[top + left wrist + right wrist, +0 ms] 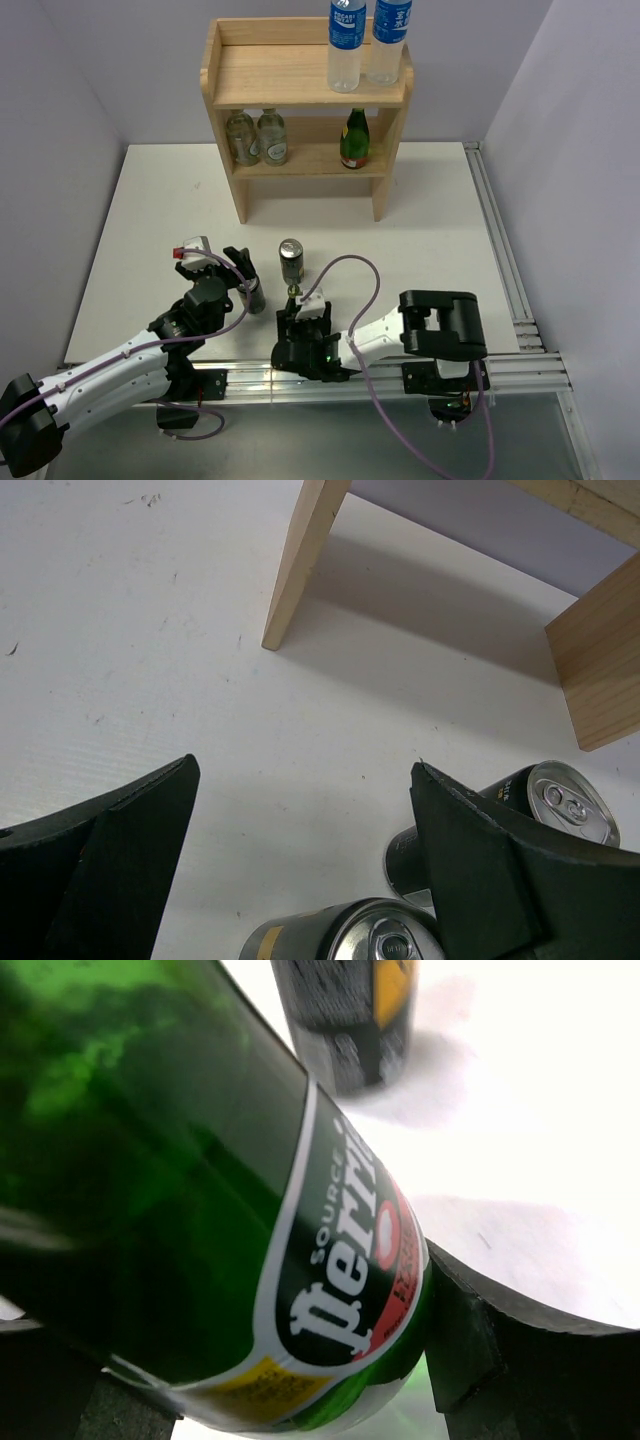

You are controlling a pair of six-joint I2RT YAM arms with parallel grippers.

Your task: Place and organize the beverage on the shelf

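Observation:
The wooden shelf stands at the far middle of the table. Two water bottles with blue labels stand on its top tier at the right. One green glass bottle stands on the lower tier at the right. My right gripper is shut on a second green bottle, tilted, its neck pointing away. One dark can stands just beyond it. My left gripper is open, with another dark can low between its fingers and not gripped. The first can shows partly behind its right finger.
Two pale bottles stand at the left of the shelf's lower tier. The shelf's legs stand on the table ahead of the left gripper. Purple cables loop over the near table. A metal rail runs along the right edge.

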